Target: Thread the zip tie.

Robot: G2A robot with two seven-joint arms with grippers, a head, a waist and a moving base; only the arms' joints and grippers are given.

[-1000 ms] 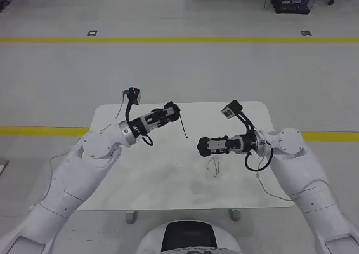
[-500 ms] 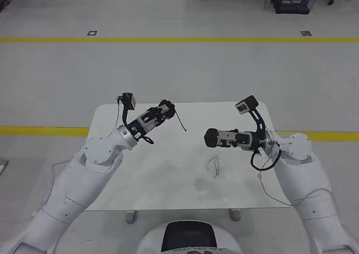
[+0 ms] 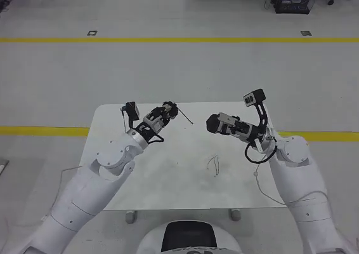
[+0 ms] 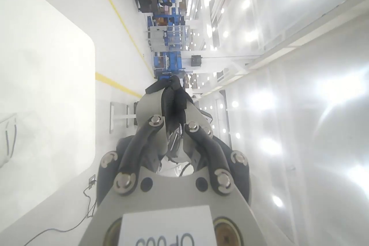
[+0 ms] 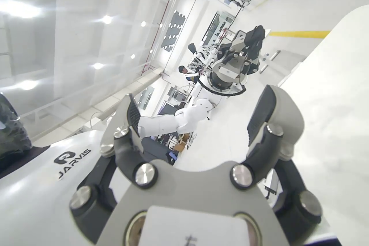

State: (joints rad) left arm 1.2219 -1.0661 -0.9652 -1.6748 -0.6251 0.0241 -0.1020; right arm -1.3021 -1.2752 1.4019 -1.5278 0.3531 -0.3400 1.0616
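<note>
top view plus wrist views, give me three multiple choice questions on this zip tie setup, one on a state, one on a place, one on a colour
1. The right gripper is:
A. open and empty
B. shut and empty
C. shut on a thing

2. The zip tie is held:
A. by the right gripper
B. by the left gripper
C. by a person's hand

3. The zip tie's colour is:
A. white
B. yellow
C. black

Answers:
1 A, the right wrist view shows its fingers wide apart with nothing between them.
2 B, in the top view the tie sticks out from the left gripper's shut fingers.
3 C, it shows as a thin black line against the white table.
</note>
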